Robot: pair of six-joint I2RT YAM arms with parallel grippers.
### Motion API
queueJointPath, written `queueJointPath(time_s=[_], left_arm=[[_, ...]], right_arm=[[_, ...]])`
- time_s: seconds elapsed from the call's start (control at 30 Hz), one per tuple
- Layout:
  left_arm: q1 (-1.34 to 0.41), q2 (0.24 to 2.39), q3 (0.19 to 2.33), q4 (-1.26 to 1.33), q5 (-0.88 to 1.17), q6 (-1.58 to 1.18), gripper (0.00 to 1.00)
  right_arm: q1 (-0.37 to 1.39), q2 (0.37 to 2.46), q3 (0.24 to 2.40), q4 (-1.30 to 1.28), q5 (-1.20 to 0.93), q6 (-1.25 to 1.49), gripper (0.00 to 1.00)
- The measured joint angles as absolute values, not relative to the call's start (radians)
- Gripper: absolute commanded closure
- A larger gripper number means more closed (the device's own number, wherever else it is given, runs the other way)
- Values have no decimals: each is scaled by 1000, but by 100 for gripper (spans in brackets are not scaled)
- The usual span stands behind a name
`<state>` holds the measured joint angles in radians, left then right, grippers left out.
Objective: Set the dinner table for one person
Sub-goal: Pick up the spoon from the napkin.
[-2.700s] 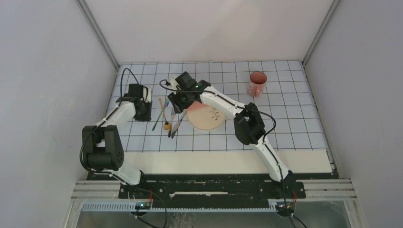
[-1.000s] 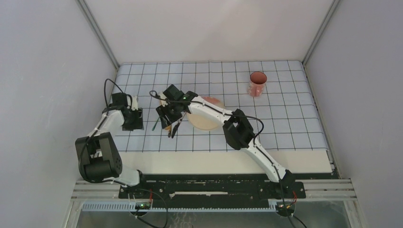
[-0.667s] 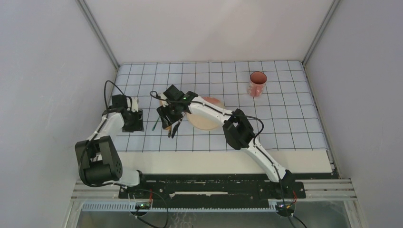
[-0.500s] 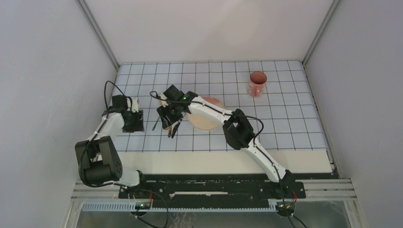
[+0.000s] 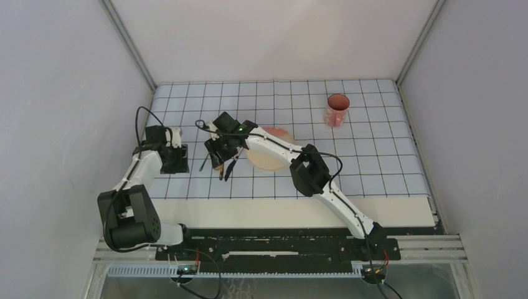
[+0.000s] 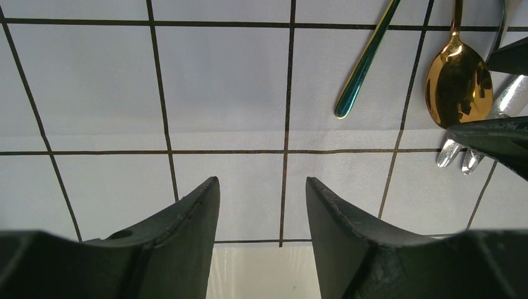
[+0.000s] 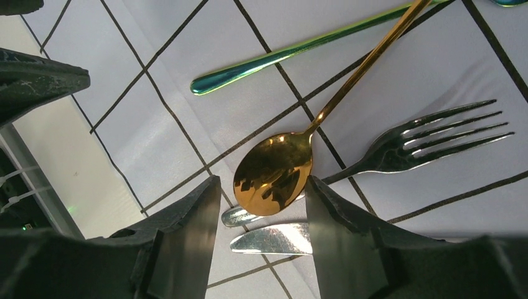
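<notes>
Now shifted leftward, right end effector (image 7: 261,187) straddles the gold spoon (image 7: 274,174), released; left end effector (image 6: 261,184) released.

A robot lab's test cell, not a home. Plain grey walls (image 5: 56,124) box in a table (image 5: 261,212) on three sides. The left arm (image 5: 140,174) and right arm (image 5: 336,202) are bolted to a black plate (image 5: 280,240) on metal rails (image 5: 429,248) — loose wires and a slotted cable duct (image 5: 268,272) run along the front. A black-gridded cloth (image 5: 386,156) covers most of the table.
</notes>
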<state>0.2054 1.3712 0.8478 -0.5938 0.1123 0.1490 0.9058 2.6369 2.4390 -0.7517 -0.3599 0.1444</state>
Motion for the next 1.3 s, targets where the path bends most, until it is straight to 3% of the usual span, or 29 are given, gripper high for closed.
queueJointPath(time_s=[1.07,1.17,1.3], left_arm=[[205,1341,845,-629,118,167,42],[205,1338,845,-640,121,167,42],[206,1334,845,-652,132,167,42]], right_arm=[[942,2669,2469,-744,-294,136,46],[943,2671,2471,-744,-294,136,50],[943,2674,2471,-743,-294,136,67]])
